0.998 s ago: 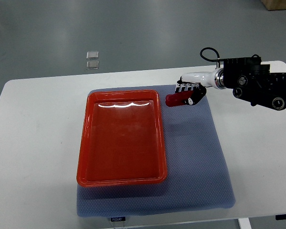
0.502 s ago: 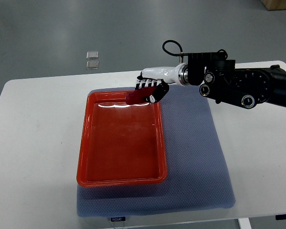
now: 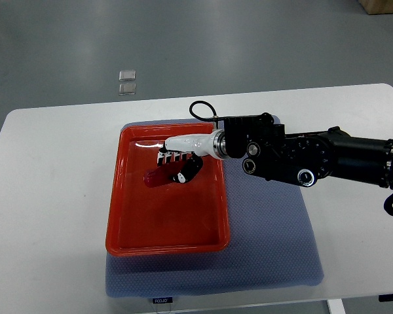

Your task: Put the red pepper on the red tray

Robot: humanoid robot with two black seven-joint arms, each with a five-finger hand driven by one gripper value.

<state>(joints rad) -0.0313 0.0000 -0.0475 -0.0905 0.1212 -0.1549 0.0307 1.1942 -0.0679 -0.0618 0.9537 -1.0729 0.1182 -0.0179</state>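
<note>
Table (image 3: 65, 196): white, smooth, rounded corners; it carries everything else.
Mat (image 3: 275, 242): blue-grey, dimpled weave, rectangular, flat on the table; a small label sits at its near edge.
Arm (image 3: 314, 157): black, bulky, jointed housings with round silver fittings; it reaches in from the right edge, nearly level, across the mat. A thin black cable loops above the wrist.
Tray (image 3: 118, 216): glossy red plastic, rectangular, raised rim, rounded corners, on the mat's left half; glare streaks along its far wall.
Right hand (image 3: 177, 163): white glossy shell at the wrist, dark segmented fingers (image 3: 169, 157) pointing left over the tray's far half, curled around the pepper.
Pepper (image 3: 158, 176): dark red, smooth, elongated, lying roughly level in the fingers, over the tray floor; whether it touches the floor cannot be told.
</note>
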